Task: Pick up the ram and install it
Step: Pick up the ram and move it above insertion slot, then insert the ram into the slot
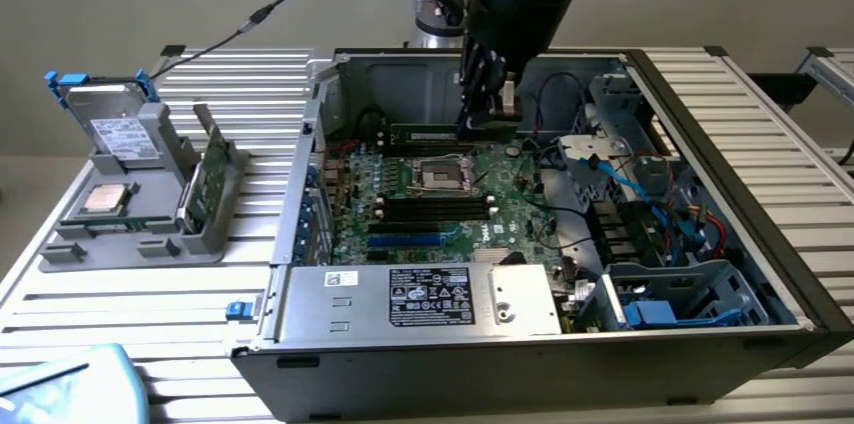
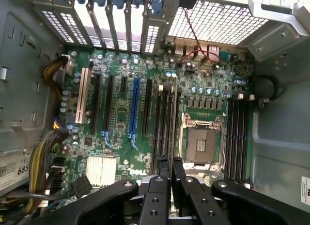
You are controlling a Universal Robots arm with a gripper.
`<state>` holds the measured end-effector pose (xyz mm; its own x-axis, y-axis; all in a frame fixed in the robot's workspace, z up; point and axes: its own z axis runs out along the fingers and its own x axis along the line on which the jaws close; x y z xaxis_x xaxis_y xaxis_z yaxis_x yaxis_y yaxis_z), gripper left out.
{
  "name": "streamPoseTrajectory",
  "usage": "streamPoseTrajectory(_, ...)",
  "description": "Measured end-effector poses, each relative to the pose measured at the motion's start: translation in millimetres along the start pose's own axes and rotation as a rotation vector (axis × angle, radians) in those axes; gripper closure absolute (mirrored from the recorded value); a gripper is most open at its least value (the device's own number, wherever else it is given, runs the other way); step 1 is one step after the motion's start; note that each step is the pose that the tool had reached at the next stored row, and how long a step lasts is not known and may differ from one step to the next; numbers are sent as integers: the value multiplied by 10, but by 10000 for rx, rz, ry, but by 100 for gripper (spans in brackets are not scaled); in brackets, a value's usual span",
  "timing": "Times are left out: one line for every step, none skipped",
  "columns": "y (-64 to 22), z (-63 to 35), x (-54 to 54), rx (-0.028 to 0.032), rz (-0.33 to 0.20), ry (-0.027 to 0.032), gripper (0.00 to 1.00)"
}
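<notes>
**Pinching the ram (image 1: 430, 134) over the board (image 1: 523, 212)**

My gripper (image 1: 487, 122) is down inside the open case (image 1: 747, 244), toward its back wall. The jaws are pressed close on the ram and grip it near its middle. The stick lies level and runs from the jaws toward both the exterior view's left and right.

Wrist view: the ram (image 2: 173, 123) shows edge-on as a thin pale strip. It leads away from my fingertips, in line with the bank of black slots (image 2: 162, 123) beside the socket (image 2: 201, 142). A second bank of slots (image 2: 237, 138) sits on the socket's other side, bare. I cannot tell whether the ram's lower edge touches a slot or hangs just above.

Exterior view: the socket (image 1: 438, 175) is just in front of the ram, and four dark slots (image 1: 427, 209) lie nearer the camera. The power supply (image 1: 427, 296) fills the case's near corner.

Off to the exterior view's left, well apart from the case, a grey holder (image 1: 80, 244) stands on the tabletop (image 1: 134, 294). In it are a square silver chip (image 1: 107, 199) lying flat and a green card (image 1: 200, 184) standing on edge
</notes>
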<state>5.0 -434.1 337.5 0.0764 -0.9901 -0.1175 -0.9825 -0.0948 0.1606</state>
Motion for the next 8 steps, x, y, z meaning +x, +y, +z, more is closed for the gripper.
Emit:
streamPoseTrajectory(-3, 14, -7, -2, 8, 8, 86)
streamPoseTrajectory(-3, 16, -8, -12, 11, 13, 86)
streamPoseTrajectory(-3, 16, -8, -11, 11, 13, 86)
streamPoseTrajectory(-3, 16, -8, -11, 11, 13, 86)
streamPoseTrajectory(-3, 16, -8, -11, 12, 14, 86)
streamPoseTrajectory(-3, 16, -8, -11, 12, 14, 86)
streamPoseTrajectory(-3, 16, -8, -11, 12, 14, 86)
streamPoseTrajectory(-3, 16, -8, -11, 12, 14, 86)
